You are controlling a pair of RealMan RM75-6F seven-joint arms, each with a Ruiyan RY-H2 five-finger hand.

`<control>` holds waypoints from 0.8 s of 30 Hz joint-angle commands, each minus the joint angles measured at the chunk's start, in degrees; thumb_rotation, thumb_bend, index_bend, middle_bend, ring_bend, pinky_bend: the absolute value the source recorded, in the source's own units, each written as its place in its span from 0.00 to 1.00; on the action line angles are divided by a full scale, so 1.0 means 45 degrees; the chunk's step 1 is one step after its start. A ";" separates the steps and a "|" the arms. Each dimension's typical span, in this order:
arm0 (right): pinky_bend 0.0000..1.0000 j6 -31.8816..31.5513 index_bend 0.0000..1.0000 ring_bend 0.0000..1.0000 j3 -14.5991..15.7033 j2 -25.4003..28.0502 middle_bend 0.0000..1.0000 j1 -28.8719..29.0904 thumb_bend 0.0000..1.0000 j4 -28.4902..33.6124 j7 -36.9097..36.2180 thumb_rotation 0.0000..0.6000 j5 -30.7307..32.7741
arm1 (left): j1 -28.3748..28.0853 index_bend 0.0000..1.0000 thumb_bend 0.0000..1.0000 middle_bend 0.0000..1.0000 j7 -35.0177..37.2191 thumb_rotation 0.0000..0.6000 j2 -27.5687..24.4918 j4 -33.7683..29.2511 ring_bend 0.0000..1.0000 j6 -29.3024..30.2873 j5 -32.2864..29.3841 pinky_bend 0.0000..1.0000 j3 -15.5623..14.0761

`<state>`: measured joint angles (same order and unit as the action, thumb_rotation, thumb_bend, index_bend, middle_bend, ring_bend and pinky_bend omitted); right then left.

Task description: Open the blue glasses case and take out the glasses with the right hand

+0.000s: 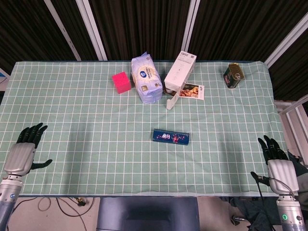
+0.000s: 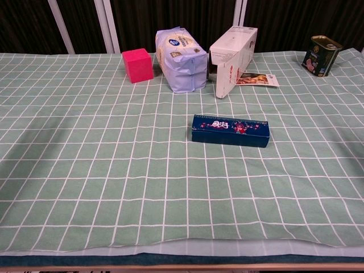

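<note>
**Even overhead light, sharp frames, soft shadows**

Bright, diffuse light is falling from above onto the table [image 1: 96, 159], leaving the slatted backdrop beyond the far edge dark. Shadows are staying short and soft: faint grey patches are lying across the cloth toward the left edge, and the blue glasses case [image 2: 230, 130] is casting only a thin dark rim. A slight sheen is showing on the tin [image 2: 321, 55] at the far right corner. Both views are reading crisp, without motion blur; the head view is bowing the table edges mildly.
</note>
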<state>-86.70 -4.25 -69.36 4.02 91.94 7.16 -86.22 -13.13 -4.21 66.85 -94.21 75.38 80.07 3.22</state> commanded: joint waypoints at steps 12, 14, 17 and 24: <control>0.24 -0.0167 0.00 0.00 0.0030 -0.0036 0.00 -0.0022 0.07 -0.0083 0.0001 1.00 -0.0208 | 0.0038 0.00 0.00 0.00 0.0047 1.00 -0.0005 0.0001 0.00 0.0074 0.0053 0.00 -0.0006; 0.24 -0.0139 0.00 0.00 0.0026 -0.0046 0.00 -0.0031 0.07 -0.0032 -0.0002 1.00 -0.0147 | 0.0027 0.00 0.00 0.00 0.0084 1.00 0.0012 0.0008 0.00 0.0048 0.0041 0.00 0.0001; 0.24 -0.0077 0.00 0.00 -0.0003 -0.0087 0.00 -0.0019 0.07 -0.0041 0.0071 1.00 -0.0037 | -0.0022 0.00 0.00 0.00 0.0092 1.00 0.0067 0.0064 0.00 0.0003 0.0048 0.00 0.0028; 0.24 0.0059 0.00 0.00 -0.0056 -0.0118 0.00 -0.0018 0.07 0.0083 0.0174 1.00 0.0233 | -0.0085 0.00 0.00 0.00 0.0145 1.00 0.0045 0.0084 0.00 -0.0143 0.0076 0.00 -0.0006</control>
<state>-86.49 -4.48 -69.89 3.95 92.22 7.85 -85.26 -13.53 -3.62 67.10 -93.79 74.72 80.37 3.21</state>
